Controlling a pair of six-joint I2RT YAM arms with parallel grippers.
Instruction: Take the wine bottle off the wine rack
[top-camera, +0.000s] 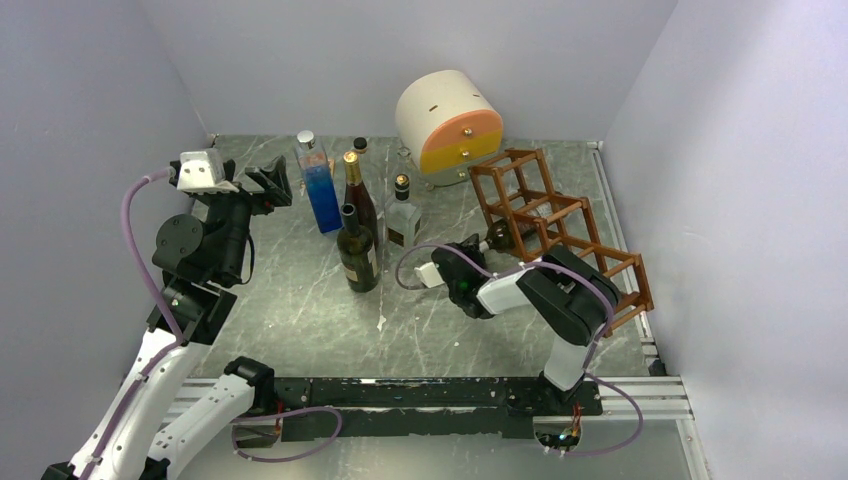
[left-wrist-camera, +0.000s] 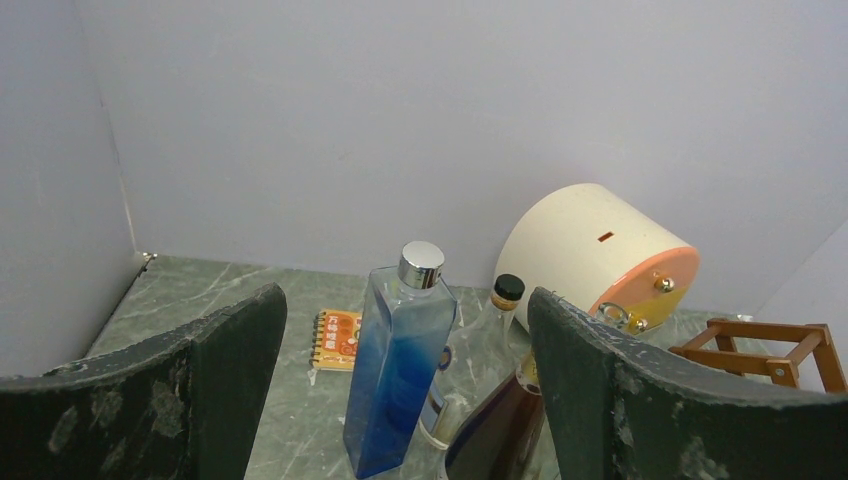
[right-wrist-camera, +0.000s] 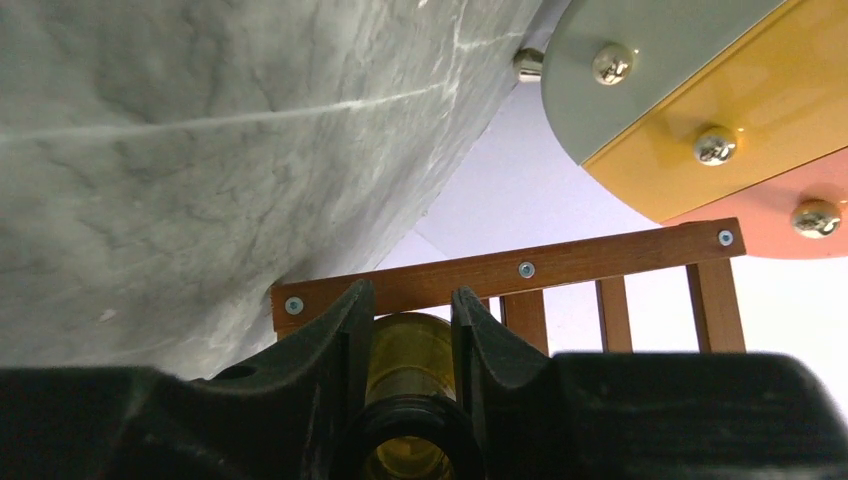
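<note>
Standing bottles (top-camera: 361, 208) cluster left of the wine rack (top-camera: 548, 214) — cream drum (top-camera: 440, 110) behind.

No readable text — notebook (left-wrist-camera: 337, 338) print too small

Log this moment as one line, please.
phase: grasp | right claw: shut on wine bottle neck, bottle in wine rack | left claw: open, holding nothing

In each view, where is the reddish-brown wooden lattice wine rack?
Top external: reddish-brown wooden wine rack, right of centre.
Left wrist: rack corner, lower right edge.
Right wrist: rack bars, across the centre.
Shared landmark: cream drum with orange-yellow front, beside the rack.
</note>
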